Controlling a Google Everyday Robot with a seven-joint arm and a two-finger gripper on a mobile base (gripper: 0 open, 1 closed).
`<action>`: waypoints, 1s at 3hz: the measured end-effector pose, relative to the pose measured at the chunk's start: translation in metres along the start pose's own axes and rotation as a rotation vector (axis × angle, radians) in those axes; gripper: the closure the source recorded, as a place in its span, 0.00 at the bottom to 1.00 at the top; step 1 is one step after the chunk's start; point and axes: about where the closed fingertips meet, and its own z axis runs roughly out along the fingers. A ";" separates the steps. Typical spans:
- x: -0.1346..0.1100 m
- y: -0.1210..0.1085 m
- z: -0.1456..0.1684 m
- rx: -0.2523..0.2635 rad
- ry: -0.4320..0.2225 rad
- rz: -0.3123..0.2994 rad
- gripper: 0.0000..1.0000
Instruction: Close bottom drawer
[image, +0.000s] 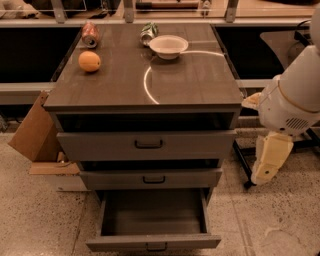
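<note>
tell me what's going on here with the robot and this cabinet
The slim grey-brown bottom drawer of the brown wooden cabinet stands pulled far out. The robot's white arm is off to the cabinet's right, with its cream claw hanging down beside the cabinet, apart from every drawer. Nothing is pushing the bottom drawer yet. A round orange fruit and a white bowl sit on top.

Bottom drawer showing grey-brown front, grey interior (handle dark). Desk showing brown top, pale curved streak crossing it. Orange glowing near left edge; bowl showing white. Gripper, cream, hanging beyond right edge.
</note>
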 end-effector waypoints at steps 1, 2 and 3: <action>0.006 0.018 0.056 -0.075 -0.033 -0.010 0.00; 0.005 0.019 0.057 -0.077 -0.032 -0.011 0.00; 0.010 0.030 0.096 -0.094 -0.046 -0.020 0.00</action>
